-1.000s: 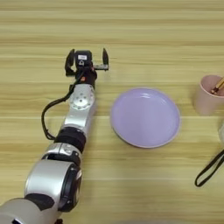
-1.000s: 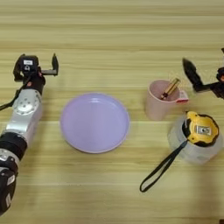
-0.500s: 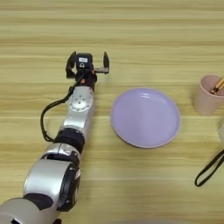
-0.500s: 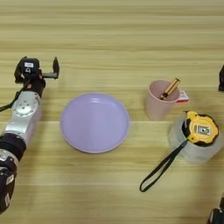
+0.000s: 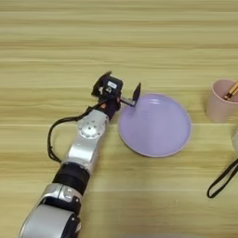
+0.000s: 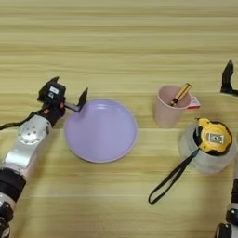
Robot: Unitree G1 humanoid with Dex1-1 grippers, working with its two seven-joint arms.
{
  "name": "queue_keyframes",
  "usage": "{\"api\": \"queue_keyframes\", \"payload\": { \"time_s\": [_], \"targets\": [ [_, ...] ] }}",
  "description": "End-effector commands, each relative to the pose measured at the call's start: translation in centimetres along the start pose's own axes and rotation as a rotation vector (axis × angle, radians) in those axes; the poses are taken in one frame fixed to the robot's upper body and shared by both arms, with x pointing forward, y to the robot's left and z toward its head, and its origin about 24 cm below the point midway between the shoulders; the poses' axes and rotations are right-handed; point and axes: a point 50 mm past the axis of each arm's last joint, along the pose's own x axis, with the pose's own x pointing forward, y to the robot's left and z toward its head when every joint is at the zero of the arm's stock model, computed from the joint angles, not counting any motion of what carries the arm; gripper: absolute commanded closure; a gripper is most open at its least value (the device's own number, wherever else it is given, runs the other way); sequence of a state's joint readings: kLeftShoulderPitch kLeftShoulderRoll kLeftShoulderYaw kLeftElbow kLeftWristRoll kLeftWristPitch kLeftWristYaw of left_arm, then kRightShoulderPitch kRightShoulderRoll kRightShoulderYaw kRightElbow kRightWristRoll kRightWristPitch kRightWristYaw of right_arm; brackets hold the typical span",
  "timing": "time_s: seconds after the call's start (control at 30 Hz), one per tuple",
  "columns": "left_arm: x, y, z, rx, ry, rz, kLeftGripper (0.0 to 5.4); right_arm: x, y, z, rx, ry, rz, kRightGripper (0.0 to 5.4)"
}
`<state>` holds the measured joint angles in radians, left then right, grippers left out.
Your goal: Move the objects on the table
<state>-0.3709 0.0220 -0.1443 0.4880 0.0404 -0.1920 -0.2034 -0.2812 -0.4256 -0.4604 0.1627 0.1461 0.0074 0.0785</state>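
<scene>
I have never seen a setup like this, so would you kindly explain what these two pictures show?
Both pictures come from a stereo camera on a humanoid robot's head, looking down on a wooden table. The silver arm ends in the left gripper, fingers open at the rim of a lavender plate. The right gripper shows only at the right edge. A pink cup stands by a yellow tape measure that rests on a clear tape roll. Nothing is held.
</scene>
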Motion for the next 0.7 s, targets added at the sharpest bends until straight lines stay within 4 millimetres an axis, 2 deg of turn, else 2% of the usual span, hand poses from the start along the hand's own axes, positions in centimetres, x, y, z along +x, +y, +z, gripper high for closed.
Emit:
{"api": "queue_keyframes", "payload": {
  "time_s": [0.03,0.13,0.23,0.47,0.7],
  "targets": [
    [-0.5,-1.1,0.2,0.041,0.022,-0.131,0.0,-0.2,0.4,-0.2,0.004,0.012,0.002,0.02],
    [-0.9,-2.4,-0.2,0.076,0.045,-0.253,0.0,-0.2,0.5,-0.2,0.008,0.013,0.001,0.02],
    [-1.2,-2.9,-0.9,0.156,0.084,-0.313,0.0,-0.2,0.5,-0.2,0.011,0.012,0.001,0.02],
    [-1.3,-2.2,-2.1,0.372,0.146,-0.306,0.0,-0.3,0.8,-0.1,0.017,0.011,0.006,0.02],
    [-1.2,-1.4,-3.0,0.411,0.176,-0.274,0.0,-0.3,1.0,-0.1,0.021,0.012,0.009,0.02]
  ]
}}
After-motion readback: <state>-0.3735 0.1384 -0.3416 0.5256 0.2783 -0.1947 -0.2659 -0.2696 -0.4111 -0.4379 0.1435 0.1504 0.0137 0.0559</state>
